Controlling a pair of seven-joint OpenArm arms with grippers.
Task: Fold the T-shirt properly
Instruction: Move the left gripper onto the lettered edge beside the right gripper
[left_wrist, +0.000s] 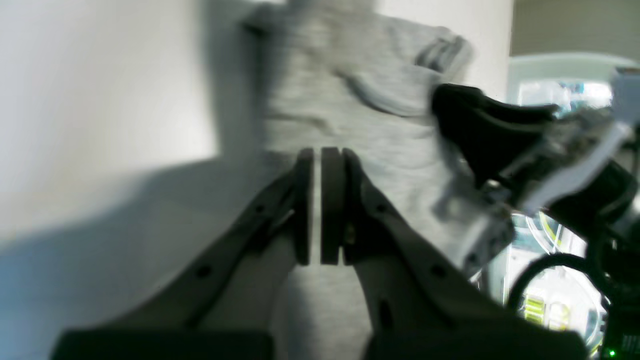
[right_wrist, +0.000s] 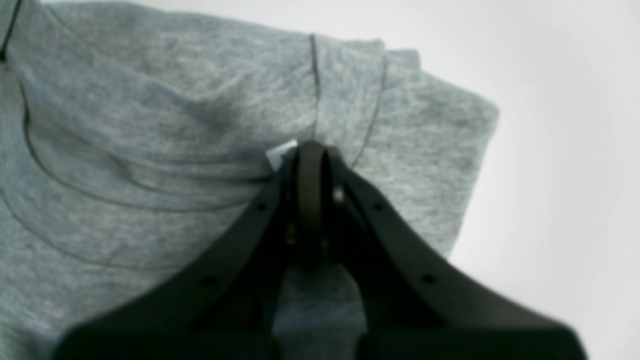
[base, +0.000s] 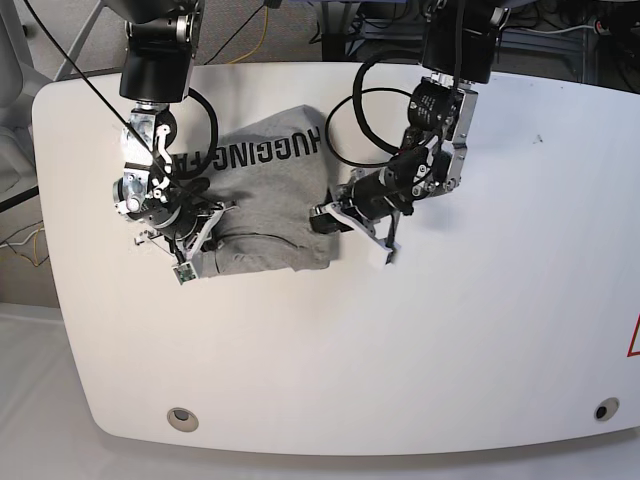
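The heather-grey T-shirt (base: 265, 200) lies partly folded on the white table, black block lettering showing along its far edge. My right gripper (base: 195, 235) is at its left side. In the right wrist view that gripper (right_wrist: 311, 150) is shut on a bunched fold of the T-shirt (right_wrist: 150, 125), beside a small white tag (right_wrist: 280, 152). My left gripper (base: 325, 218) is at the shirt's right edge. In the blurred left wrist view its pads (left_wrist: 316, 155) are pressed together with nothing between them, above the T-shirt (left_wrist: 340, 90), and the right arm (left_wrist: 500, 145) shows across the cloth.
The white table (base: 450, 330) has bare surface to the right of and in front of the shirt. Black cables (base: 350, 90) loop from both arms over the far side. Two round fittings (base: 181, 418) sit near the front edge. Floor and cables lie beyond the far edge.
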